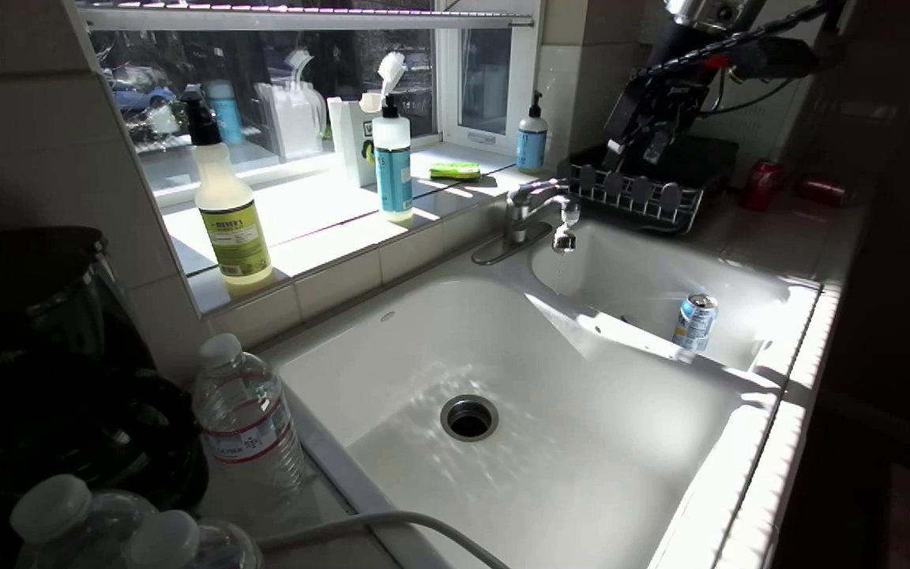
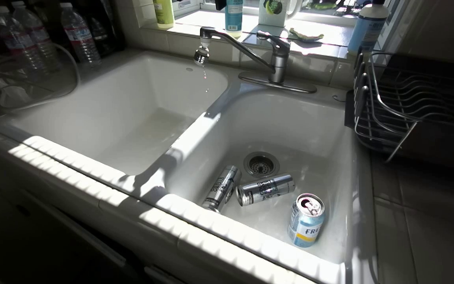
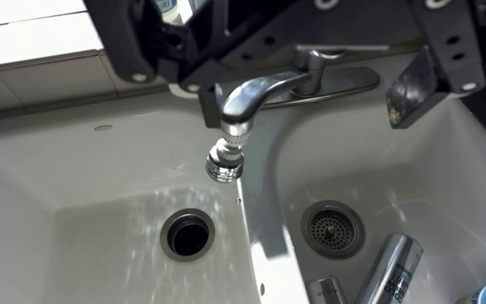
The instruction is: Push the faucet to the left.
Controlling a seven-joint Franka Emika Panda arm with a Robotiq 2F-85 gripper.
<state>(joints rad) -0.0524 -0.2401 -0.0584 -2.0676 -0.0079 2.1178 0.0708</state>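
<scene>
The faucet (image 3: 264, 88) is at upper centre of the wrist view, its spout (image 3: 243, 104) pointing lower left. The hand (image 3: 306, 123) is spread; contact cannot be confirmed. Caution: excess height may carry it over the spout without engagement.

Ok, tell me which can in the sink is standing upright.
The light-blue can stands upright, top facing up; the two silver cans lie on their sides.
</scene>
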